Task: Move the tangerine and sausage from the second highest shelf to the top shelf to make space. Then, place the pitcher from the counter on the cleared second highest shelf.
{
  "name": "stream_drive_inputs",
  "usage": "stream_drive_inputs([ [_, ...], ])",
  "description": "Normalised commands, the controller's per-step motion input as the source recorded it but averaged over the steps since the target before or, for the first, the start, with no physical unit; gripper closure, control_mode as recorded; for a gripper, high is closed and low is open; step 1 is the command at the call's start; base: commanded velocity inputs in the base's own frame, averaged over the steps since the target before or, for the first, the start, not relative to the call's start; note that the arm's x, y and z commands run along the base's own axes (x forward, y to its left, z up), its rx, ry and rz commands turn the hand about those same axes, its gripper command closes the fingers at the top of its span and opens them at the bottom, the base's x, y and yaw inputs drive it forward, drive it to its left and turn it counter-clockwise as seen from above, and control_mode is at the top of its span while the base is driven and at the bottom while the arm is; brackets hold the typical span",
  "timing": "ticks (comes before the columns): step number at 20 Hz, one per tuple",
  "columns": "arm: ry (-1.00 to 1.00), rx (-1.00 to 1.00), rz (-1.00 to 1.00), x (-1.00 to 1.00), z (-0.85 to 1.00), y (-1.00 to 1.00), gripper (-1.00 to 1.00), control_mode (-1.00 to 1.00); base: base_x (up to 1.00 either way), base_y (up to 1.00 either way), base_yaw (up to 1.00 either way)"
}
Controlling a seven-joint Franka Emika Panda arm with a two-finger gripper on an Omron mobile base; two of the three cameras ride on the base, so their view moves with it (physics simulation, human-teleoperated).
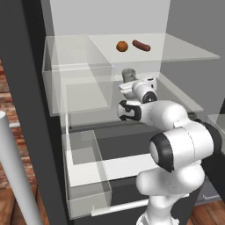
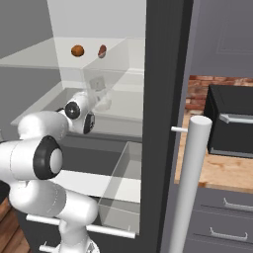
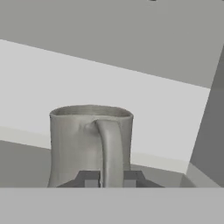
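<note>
Currently my jaws clench the pitcher (image 3: pixel 89 146) by its handle, just ahead; releasing above the second highest shelf (image 1: pixel 184 94) risks tipping.

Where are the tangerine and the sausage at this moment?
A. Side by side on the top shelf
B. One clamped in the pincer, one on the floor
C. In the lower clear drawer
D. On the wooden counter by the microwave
A: the tangerine and the sausage lie next to each other, apart, on the top shelf, while the pincer is shut on the handle of the pitcher below.
</note>
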Motion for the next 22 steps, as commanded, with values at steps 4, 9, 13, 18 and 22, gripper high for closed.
stream_drive_inputs([
  [4,0.03,0.0,0.0,-0.33,-0.09,-0.45,-1.0,-1.0,0.0,0.0,0.0],
  [9,0.04,0.0,0.0,-0.27,-0.01,-0.43,-1.0,-1.0,0.0,0.0,0.0],
  [13,0.03,-0.01,0.0,-0.42,-0.01,-0.19,-1.0,-1.0,0.0,0.0,0.0],
  [18,0.04,-0.06,0.0,-0.86,0.0,0.09,-1.0,-1.0,0.0,0.0,0.0],
  [22,0.09,-0.1,0.0,-0.83,0.43,0.38,-1.0,-1.0,0.0,0.0,0.0],
])
